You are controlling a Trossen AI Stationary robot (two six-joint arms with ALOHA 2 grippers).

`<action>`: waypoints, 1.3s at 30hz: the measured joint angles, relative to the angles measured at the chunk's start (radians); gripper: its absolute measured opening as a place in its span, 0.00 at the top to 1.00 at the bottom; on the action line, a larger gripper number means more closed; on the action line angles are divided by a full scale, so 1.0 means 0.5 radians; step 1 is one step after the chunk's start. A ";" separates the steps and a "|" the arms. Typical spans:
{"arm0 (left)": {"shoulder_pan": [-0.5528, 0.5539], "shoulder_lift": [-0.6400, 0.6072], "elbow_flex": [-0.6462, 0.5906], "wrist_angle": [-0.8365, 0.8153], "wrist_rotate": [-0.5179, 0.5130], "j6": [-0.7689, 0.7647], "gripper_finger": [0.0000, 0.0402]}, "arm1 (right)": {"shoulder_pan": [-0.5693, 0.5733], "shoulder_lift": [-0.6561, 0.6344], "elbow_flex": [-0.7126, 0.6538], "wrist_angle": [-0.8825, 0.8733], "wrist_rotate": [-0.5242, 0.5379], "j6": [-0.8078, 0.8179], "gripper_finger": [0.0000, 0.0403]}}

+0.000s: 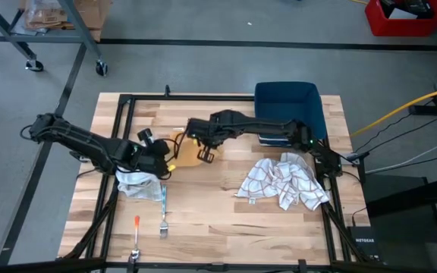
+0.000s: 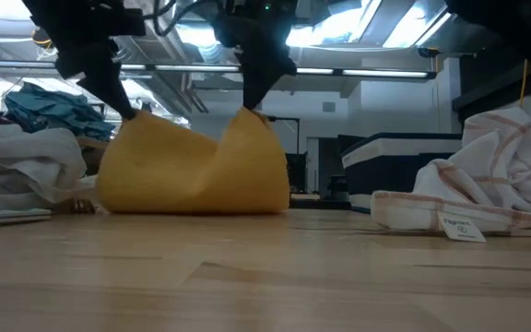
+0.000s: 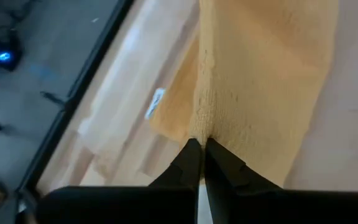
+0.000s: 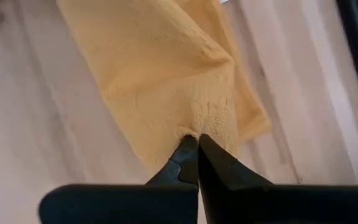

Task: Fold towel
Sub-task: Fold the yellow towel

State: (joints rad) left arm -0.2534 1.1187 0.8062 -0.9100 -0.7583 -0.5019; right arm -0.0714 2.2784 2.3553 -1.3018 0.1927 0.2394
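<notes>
A yellow towel [image 1: 187, 150] sits near the middle of the wooden table, between my two grippers. In the low view the towel [image 2: 192, 171] is raised at two upper points and sags between them, and its lower edge rests on the table. My left gripper [image 3: 199, 146] is shut on its left point. My right gripper [image 4: 194, 144] is shut on its right point. My left gripper pinches a raised edge of the towel [image 3: 201, 127] between its two fingertips, slanting down from the table's left. The cloth hangs below the fingers, its bottom on the table. My right gripper pinches a puckered bit of the towel's edge [image 4: 197, 124] between its fingertips, pointing steeply down from above. There the cloth stands in a peak [image 2: 247, 115] and drapes down to the table.
A blue bin [image 1: 287, 102] stands at the far right. Crumpled white checked towels [image 1: 283, 182] lie right of centre. A white cloth [image 1: 139, 186] lies under my left arm, with a fork [image 1: 163, 216] and an orange-handled utensil [image 1: 136, 227] near the front edge.
</notes>
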 joint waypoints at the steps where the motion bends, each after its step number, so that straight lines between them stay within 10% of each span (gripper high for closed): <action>1: 0.019 0.000 0.000 -0.023 -0.011 -0.021 1.00 | -0.020 0.000 0.000 0.015 -0.001 0.000 1.00; 26: 0.663 0.023 0.000 0.344 0.173 0.709 1.00 | -0.250 0.028 -0.066 -0.047 -0.196 0.095 1.00; 39: 0.909 0.212 0.000 0.519 0.202 0.890 0.93 | -0.251 0.028 -0.065 -0.047 0.133 0.078 0.88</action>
State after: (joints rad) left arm 0.2011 1.2247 0.8062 -0.6505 -0.6575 -0.0568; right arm -0.1970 2.2925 2.3226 -1.3255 0.2590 0.2785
